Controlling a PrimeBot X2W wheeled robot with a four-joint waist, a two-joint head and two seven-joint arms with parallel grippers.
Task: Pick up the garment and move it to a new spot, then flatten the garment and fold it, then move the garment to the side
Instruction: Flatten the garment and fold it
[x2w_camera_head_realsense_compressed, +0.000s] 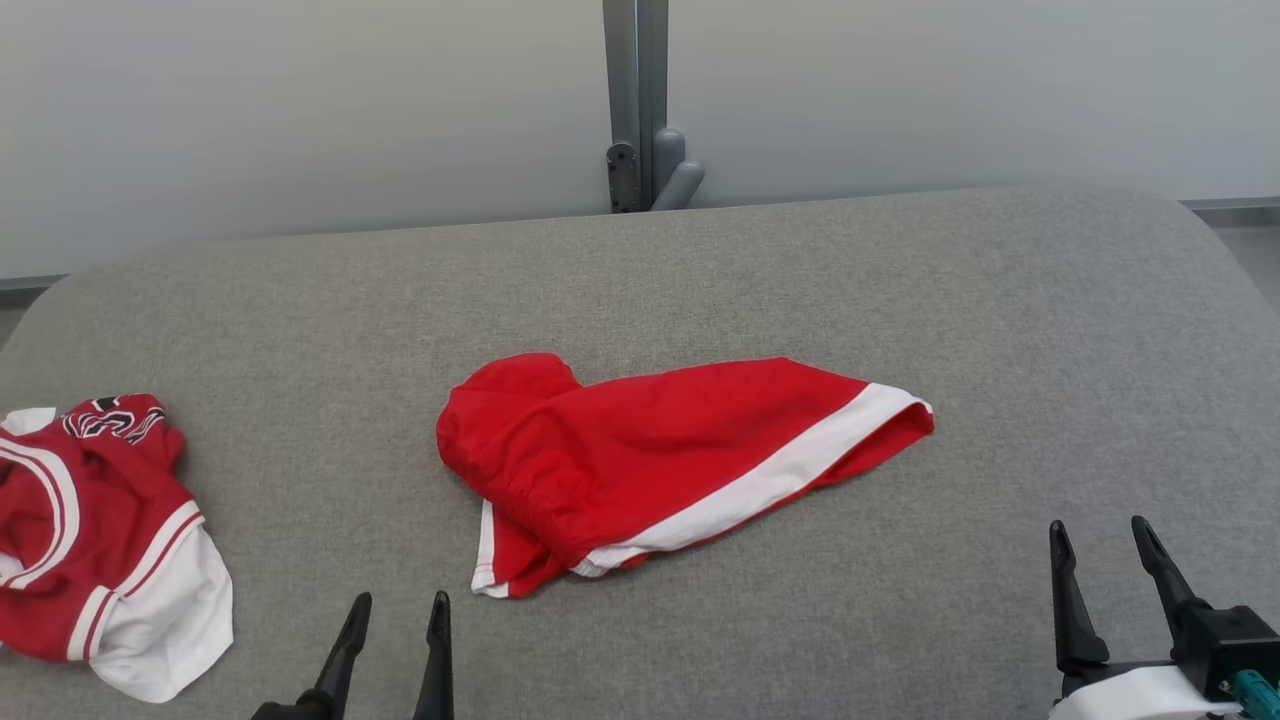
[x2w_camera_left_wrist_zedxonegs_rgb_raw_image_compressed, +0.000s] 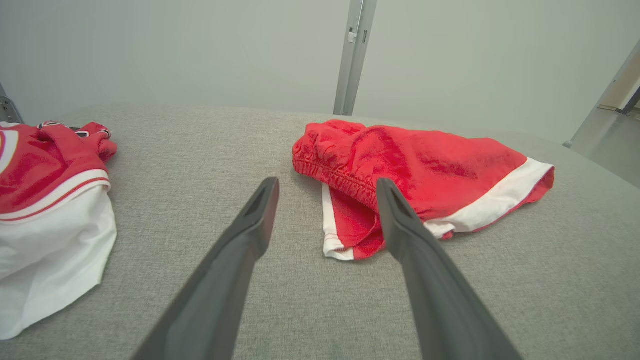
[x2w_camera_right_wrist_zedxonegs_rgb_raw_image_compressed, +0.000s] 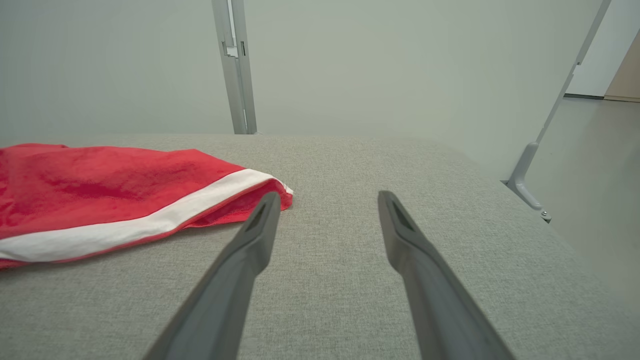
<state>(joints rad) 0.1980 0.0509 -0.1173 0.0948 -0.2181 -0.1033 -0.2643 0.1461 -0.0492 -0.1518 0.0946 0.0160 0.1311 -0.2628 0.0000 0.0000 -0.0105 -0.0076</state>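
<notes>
Left hand sits low at about 7 o'clock in the head view. Its two dark fingers are spread wide with nothing between them, and the tips stop short of the red shorts. Right hand is spread just as wide and is empty, at about 4 o'clock, well apart from the cloth.

The red shorts lie near the middle of the grey tabletop, doubled over on themselves and running crosswise. The gathered waistband end points to 9 o'clock. The leg opening with its broad white band points to 3 o'clock. A second leg hem, edged in white, pokes out from under the pile at its 7 o'clock corner.

In the left wrist view the left hand looks straight at the waistband corner of the shorts, and the fabric lies beyond the fingertips. In the right wrist view the right hand points at bare tabletop. The shorts lie off at 9 o'clock there, with the white-banded hem near the fingertip on that side.

Further out, a crumpled red and white jersey lies at 8 o'clock by the tabletop's edge, well apart from the shorts. It shows again in the left wrist view at 9 o'clock. Behind the tabletop at 12 o'clock a grey metal post stands against a pale wall.
</notes>
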